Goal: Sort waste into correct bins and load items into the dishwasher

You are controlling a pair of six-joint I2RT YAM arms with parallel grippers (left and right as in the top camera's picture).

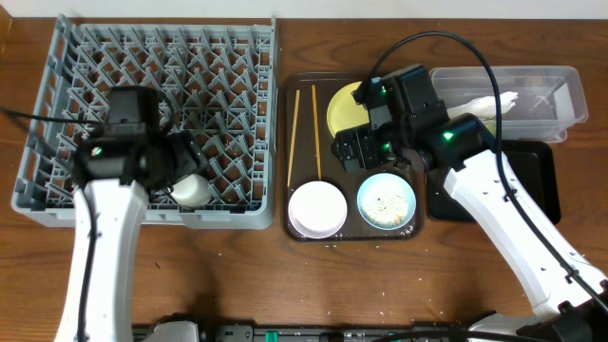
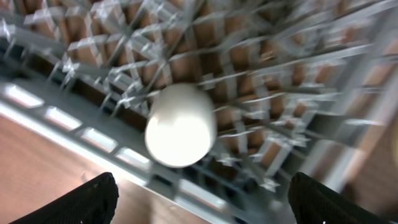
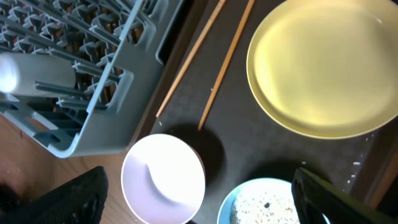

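Left claw [image 2: 208, 205] was wide, holding nothing; white cup [image 2: 180, 124] sat in the grey rack [image 1: 142, 57] right under it. Right claw [image 3: 202, 202] was wide over the brown tray [image 1: 302, 95]. Blue bowl [image 1: 387, 201] of rice was just nearside; right arm nearer.

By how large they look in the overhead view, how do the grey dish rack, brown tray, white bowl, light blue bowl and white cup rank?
Largest to smallest:
1. grey dish rack
2. brown tray
3. white bowl and light blue bowl, which look alike
4. white cup
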